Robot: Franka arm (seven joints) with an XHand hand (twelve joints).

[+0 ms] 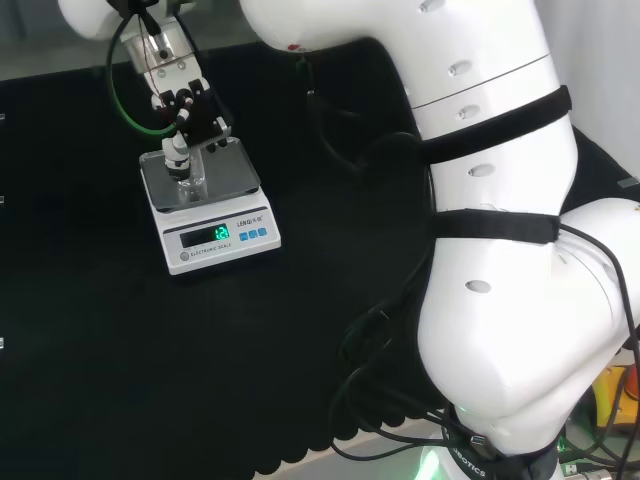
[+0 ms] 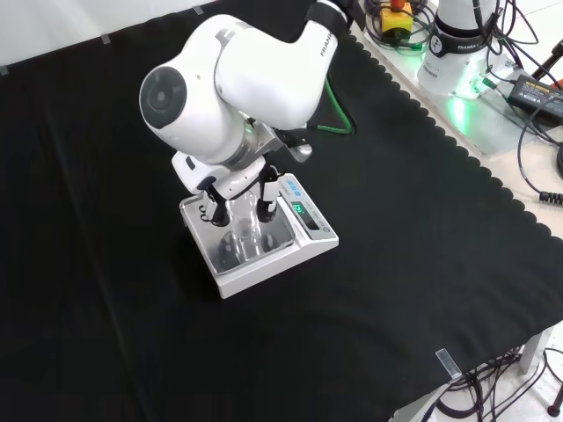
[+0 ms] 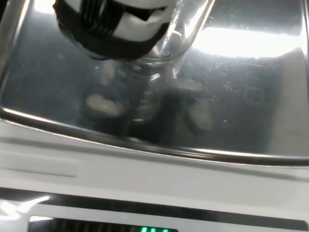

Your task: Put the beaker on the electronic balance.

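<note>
While the hand (image 1: 190, 115) grips it, the clear beaker (image 1: 187, 180) stands on the electronic balance (image 1: 235, 178).

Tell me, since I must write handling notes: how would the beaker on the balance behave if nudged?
The beaker looks like clear, thin glass, so probably fragile and light. It stands on the balance's shiny metal pan, so it may slide. The hand is at it.

The arm (image 1: 500, 250) is built of large, rounded, glossy white links. Two black straps are wrapped around its links in the head view, and small oval recesses are set in the shell. A round grey cap (image 2: 164, 97) closes one joint. Black cables and a green cable (image 1: 125, 105) are routed along it. The hand (image 1: 190, 115) is made of black and white parts.
</note>
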